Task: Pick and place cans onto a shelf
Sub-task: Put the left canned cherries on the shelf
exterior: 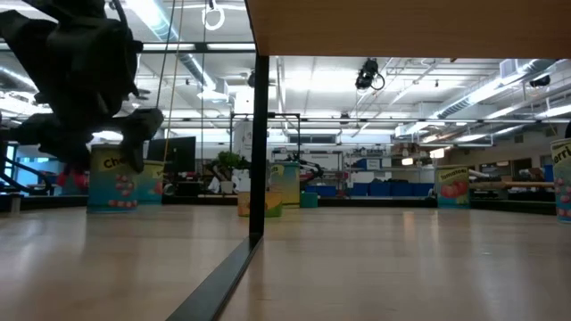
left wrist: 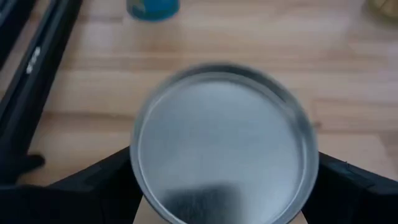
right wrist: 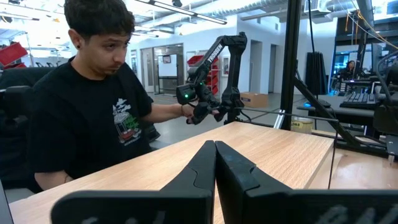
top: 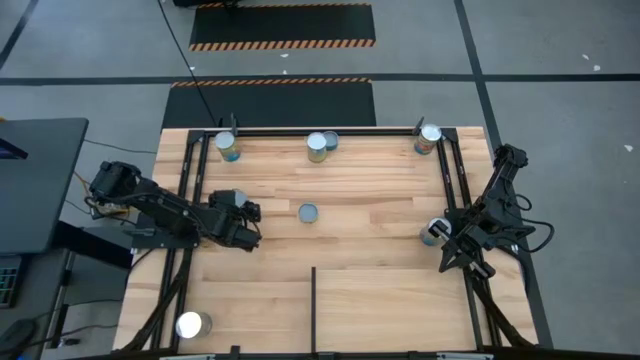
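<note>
A can with a round silver top (left wrist: 221,146) fills the left wrist view, standing upright on the light-wood shelf (top: 380,190). My left gripper (left wrist: 224,199) is open, one dark finger on either side of the can and close above it. In the high view my left gripper (top: 245,225) sits over the shelf's left part and hides this can. The low view shows the gripper (exterior: 134,147) hanging just over a labelled can (exterior: 111,183). My right gripper (right wrist: 215,177) is shut on nothing and waits at the table's right edge (top: 470,245).
Other cans stand along the far bar (top: 228,146) (top: 320,146) (top: 428,138), one mid-shelf (top: 308,212), one by the right arm (top: 433,232), one at the near left corner (top: 190,325). A black divider bar (top: 313,305) runs from the near edge. A person (right wrist: 93,106) sits beyond the table.
</note>
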Available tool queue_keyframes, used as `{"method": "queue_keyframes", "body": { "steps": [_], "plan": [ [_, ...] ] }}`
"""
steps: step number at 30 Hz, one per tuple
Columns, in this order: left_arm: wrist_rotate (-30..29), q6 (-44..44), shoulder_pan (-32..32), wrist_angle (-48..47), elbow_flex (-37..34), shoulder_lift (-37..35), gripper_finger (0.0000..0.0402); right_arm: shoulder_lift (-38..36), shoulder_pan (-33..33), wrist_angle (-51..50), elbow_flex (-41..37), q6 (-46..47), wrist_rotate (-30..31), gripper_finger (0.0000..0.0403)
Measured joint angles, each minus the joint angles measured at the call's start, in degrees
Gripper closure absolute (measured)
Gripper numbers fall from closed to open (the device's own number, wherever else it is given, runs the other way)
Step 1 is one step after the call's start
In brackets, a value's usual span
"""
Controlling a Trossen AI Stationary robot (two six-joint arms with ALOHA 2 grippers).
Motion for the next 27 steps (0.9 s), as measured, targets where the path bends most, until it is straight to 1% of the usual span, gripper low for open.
{"method": "queue_keyframes", "body": {
  "steps": [2,8,10,14,16,20,23,27],
  "plan": [
    [-1.70,0.71,-0.01,0.02,0.00,0.00,0.0049,0.00,-0.02,0.00,0.00,0.02,0.00,0.0387],
    [-3.45,2.56,-0.03,0.24,0.00,0.00,0.0051,0.00,-0.01,0.00,0.00,0.00,0.00,0.0387],
    [-3.90,4.24,-0.03,0.74,0.02,0.00,0.0059,0.00,0.00,0.00,0.00,0.00,0.00,0.0387],
    [-3.60,8.21,-0.06,0.99,1.39,0.00,0.0090,-0.01,-0.01,0.00,-0.01,0.00,0.00,0.0387],
    [-2.70,12.10,-0.06,1.01,3.30,-0.07,0.0091,0.00,0.00,0.00,0.00,0.00,0.00,0.0387],
    [-1.14,22.39,-0.72,-0.07,10.37,-0.17,0.0090,0.00,-0.02,0.00,0.00,0.00,0.00,0.0387],
    [-0.94,31.93,-3.17,-1.80,18.76,-0.20,0.0080,-0.02,0.00,0.00,-0.01,0.00,0.00,0.0387],
    [-1.00,42.72,-8.16,-1.63,31.13,-0.20,0.0084,0.00,-0.01,0.00,0.00,0.00,0.00,0.0387]
  ]
}}
